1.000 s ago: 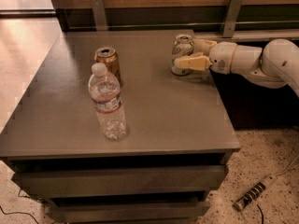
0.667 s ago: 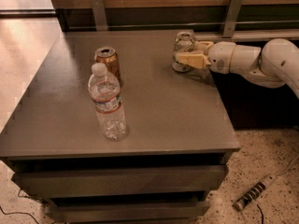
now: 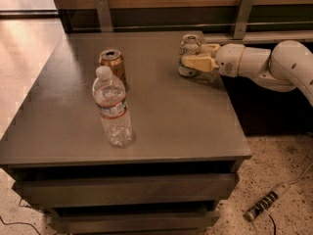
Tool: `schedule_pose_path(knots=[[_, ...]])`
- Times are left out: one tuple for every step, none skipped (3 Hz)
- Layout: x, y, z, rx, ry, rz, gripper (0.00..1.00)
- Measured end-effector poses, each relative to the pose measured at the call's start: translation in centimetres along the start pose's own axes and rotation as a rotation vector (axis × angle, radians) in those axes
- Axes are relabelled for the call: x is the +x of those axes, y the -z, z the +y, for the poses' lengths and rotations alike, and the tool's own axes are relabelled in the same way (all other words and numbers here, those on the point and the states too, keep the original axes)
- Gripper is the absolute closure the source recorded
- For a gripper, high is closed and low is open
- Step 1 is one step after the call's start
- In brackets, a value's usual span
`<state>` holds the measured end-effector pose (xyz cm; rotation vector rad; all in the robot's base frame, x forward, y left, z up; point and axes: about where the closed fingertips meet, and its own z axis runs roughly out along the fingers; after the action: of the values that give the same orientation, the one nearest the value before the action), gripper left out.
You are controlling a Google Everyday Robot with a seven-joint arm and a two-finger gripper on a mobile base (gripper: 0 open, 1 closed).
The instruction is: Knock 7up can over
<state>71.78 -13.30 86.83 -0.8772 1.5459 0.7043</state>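
Observation:
The 7up can (image 3: 189, 47), pale silvery with a silver top, stands upright near the far right edge of the grey table (image 3: 171, 116). My gripper (image 3: 196, 58) reaches in from the right on a white arm (image 3: 264, 65) and is right against the can, partly covering its lower front. The can's markings are mostly hidden behind the gripper.
A copper-orange can (image 3: 113, 66) stands left of centre, with a clear water bottle (image 3: 113, 109) just in front of it. A wooden wall with metal brackets (image 3: 243, 13) runs behind the table. A power strip (image 3: 268, 201) lies on the floor at the right.
My gripper has shifted slightly toward the 7up can, closing against its front. The can still stands upright. The bottle and the orange can have not moved.

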Motion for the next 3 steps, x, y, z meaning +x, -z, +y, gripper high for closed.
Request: schedule_pose_path(knots=[[-0.5, 0.0, 0.2, -0.007, 0.013, 0.03, 1.0], [-2.6, 0.1, 0.8, -0.025, 0.07, 0.153, 1.0], [-4.2, 0.7, 1.1, -0.014, 0.129, 0.302, 1.0]])
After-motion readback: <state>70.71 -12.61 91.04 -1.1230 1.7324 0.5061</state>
